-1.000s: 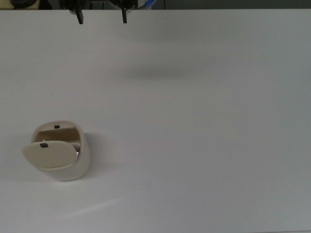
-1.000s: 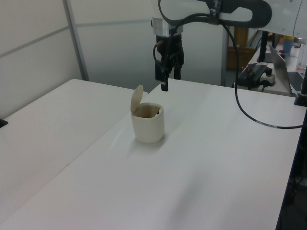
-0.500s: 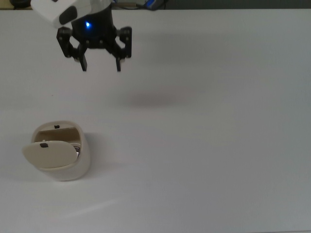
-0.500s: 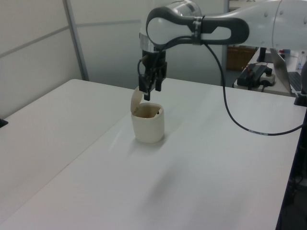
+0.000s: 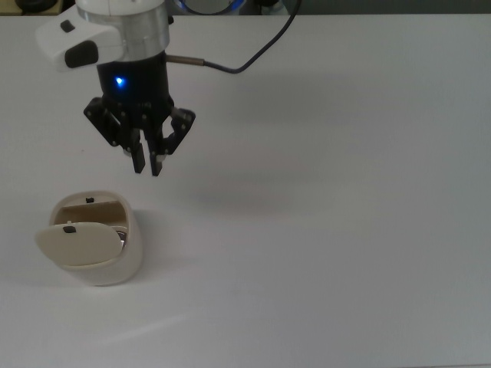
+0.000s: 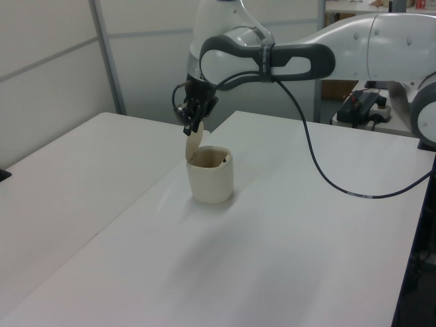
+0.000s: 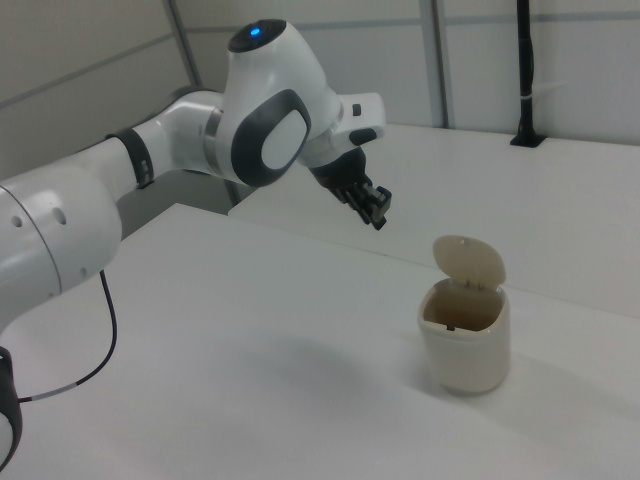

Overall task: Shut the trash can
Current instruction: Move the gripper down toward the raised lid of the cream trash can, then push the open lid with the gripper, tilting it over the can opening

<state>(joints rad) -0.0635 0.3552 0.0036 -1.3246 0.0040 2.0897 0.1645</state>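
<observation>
The trash can (image 5: 96, 244) sits on the white table (image 5: 322, 230), near the top view's lower left corner, a small cream bin with a rounded body. Its lid (image 5: 78, 244) stands up on its hinge, so the mouth is open; in the right view the lid (image 7: 467, 262) rises upright at the back of the rim, and in the left view it (image 6: 195, 142) leans up at the side on the left view's left. A small black mark shows on the lid and another on the inner rim in the top view.

The gripper (image 5: 147, 165) hangs in the air above the table, near the can but not touching it. In the top view it is above and a little to the right of the bin. In the left view it (image 6: 189, 129) hovers just over the top edge of the raised lid. Its two black fingers are drawn close together, only a thin gap between them, and they hold nothing. A blue light glows on the wrist above it.

The white and grey arm (image 7: 180, 140) reaches in from the right view's left, and a black cable (image 6: 320, 170) loops from it over the table.
</observation>
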